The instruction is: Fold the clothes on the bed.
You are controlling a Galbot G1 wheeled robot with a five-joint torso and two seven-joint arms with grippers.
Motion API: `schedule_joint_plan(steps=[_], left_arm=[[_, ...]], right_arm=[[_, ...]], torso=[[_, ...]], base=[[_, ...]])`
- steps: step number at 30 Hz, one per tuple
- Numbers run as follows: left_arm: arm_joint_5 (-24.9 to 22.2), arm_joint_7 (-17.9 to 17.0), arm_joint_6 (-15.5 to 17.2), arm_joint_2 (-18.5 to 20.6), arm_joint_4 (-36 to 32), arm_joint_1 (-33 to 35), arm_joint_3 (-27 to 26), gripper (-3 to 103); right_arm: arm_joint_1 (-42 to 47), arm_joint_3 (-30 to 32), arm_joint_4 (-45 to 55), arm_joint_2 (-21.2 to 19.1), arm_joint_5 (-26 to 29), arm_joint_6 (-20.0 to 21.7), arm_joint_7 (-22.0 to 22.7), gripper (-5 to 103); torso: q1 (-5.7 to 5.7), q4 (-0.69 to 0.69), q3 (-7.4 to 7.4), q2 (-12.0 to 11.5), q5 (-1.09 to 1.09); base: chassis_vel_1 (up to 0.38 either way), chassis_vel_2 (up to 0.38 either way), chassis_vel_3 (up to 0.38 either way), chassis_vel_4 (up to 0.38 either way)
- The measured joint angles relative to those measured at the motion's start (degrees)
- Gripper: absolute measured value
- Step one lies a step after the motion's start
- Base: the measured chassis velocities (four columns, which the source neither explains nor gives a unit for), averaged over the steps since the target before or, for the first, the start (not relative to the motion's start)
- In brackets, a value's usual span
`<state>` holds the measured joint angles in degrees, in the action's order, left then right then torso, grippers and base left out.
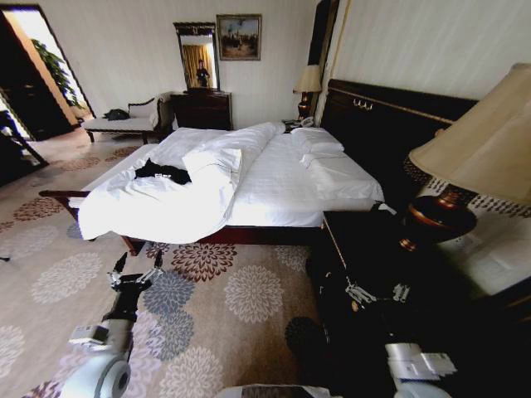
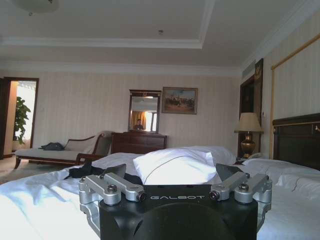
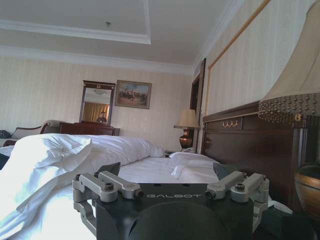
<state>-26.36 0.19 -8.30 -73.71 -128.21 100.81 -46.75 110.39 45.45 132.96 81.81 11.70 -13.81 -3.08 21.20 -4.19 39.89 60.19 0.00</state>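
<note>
Lying crumpled — black T-shirt (image 1: pixel 163 172) | on white duvet (image 1: pixel 166 207)

I see the black T-shirt (image 1: pixel 163 172) lying dark against the white duvet (image 1: pixel 166 207) on the bed (image 1: pixel 282 186), whose sheets and pillows are white too and whose frame and headboard (image 1: pixel 390 124) are dark brown wood. Under my arms the carpet (image 1: pixel 224 315) is beige with round floral medallions in grey-blue, maroon and cream. The walls (image 1: pixel 124 50) carry a pale cream stripe, the lamp (image 1: pixel 477 157) beside me has a tan shade over a copper-brown base, and both grippers show silver links on black bodies.
</note>
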Motion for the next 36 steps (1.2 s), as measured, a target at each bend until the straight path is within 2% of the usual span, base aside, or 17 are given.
schedule_joint_plan(steps=[36], left_arm=[[0.1, -0.2, 0.6, -0.5, 0.3, -0.8, 0.6, 100]], right_arm=[[-0.8, -0.3, -0.5, 0.6, 0.9, -1.2, 0.0, 100]], torso=[[0.0, 0.0, 0.0, 0.0, 0.0]], base=[[-0.078, 0.078, 0.083, -0.078]])
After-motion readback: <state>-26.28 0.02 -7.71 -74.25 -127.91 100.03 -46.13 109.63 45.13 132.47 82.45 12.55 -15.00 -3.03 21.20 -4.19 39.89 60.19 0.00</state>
